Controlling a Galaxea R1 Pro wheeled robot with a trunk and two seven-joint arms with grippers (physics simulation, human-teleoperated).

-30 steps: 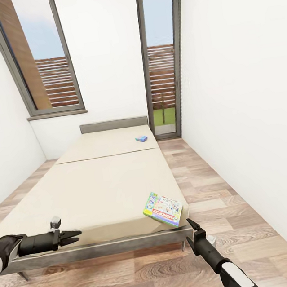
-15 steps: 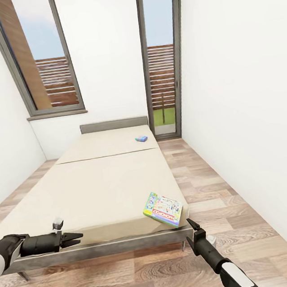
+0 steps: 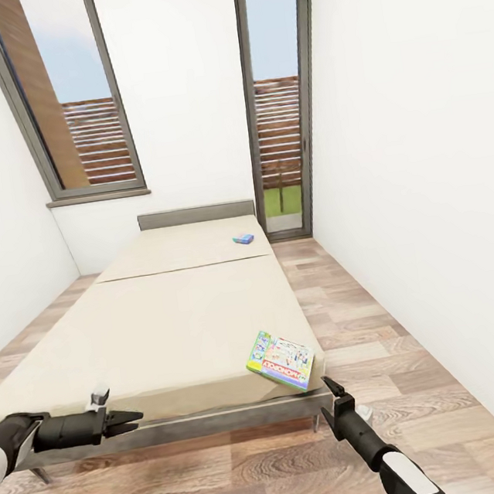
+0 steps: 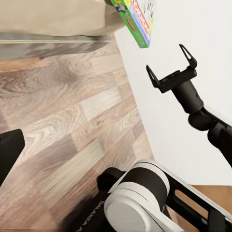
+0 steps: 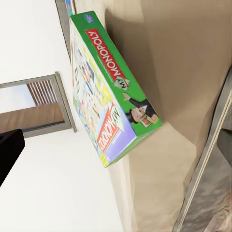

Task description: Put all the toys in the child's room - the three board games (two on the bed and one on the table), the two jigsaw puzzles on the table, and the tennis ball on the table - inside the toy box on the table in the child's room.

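The bed (image 3: 171, 319) had a plain beige mattress on a grey frame and stood on a wood-plank floor (image 3: 416, 349). A flat green cardboard box printed "MONOPOLY" (image 3: 281, 360) lay at its near right corner, and a small blue box (image 3: 244, 239) lay near the grey headboard (image 3: 196, 215). The right hand (image 3: 334, 392) was spread open and empty just below the green box, touching nothing; the left hand (image 3: 128, 421) hung before the bed's foot, fingers spread wide open on nothing.

White walls (image 3: 412, 139), wood-plank floor (image 3: 348, 304), two tall windows (image 3: 64, 99)
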